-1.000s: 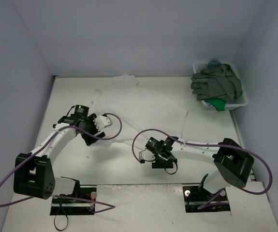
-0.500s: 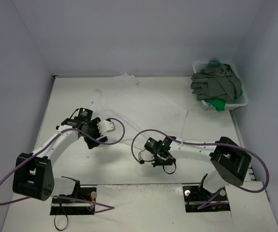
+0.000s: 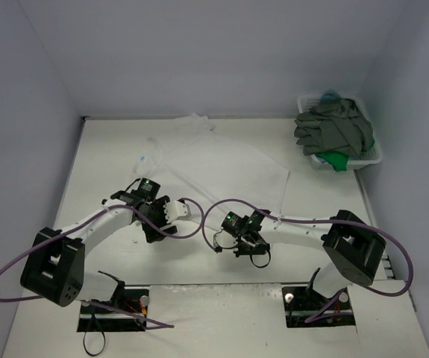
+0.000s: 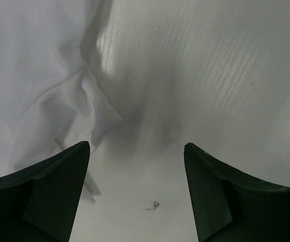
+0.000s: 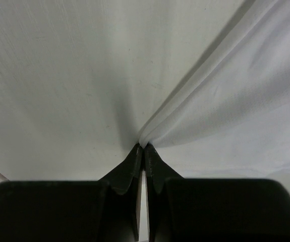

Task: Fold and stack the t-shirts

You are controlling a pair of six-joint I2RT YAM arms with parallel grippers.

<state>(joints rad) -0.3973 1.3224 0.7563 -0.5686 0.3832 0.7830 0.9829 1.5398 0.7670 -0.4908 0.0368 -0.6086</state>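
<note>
The white t-shirt (image 3: 221, 164) lies spread across the middle of the table, white on white. My right gripper (image 3: 238, 239) is at its near edge, and the right wrist view shows this gripper (image 5: 143, 146) shut on a folded edge of the white t-shirt (image 5: 235, 91). My left gripper (image 3: 157, 228) hovers low near the shirt's near-left corner. In the left wrist view that gripper (image 4: 136, 146) is open over bare table, with a rumpled corner of the white t-shirt (image 4: 44, 75) beside its left finger. Dark grey (image 3: 333, 130), green (image 3: 339, 159) and teal-blue (image 3: 330, 95) t-shirts are piled at the back right.
A white lattice basket (image 3: 369, 159) at the back right corner holds the piled shirts. Grey walls close in the table on the left, back and right. Purple cables loop from both arms over the near table. A small dark smudge (image 4: 152, 205) marks the table under the left gripper.
The left arm has swung right and toward the near edge, its gripper still open. The right gripper has closed on the white t-shirt's edge.
</note>
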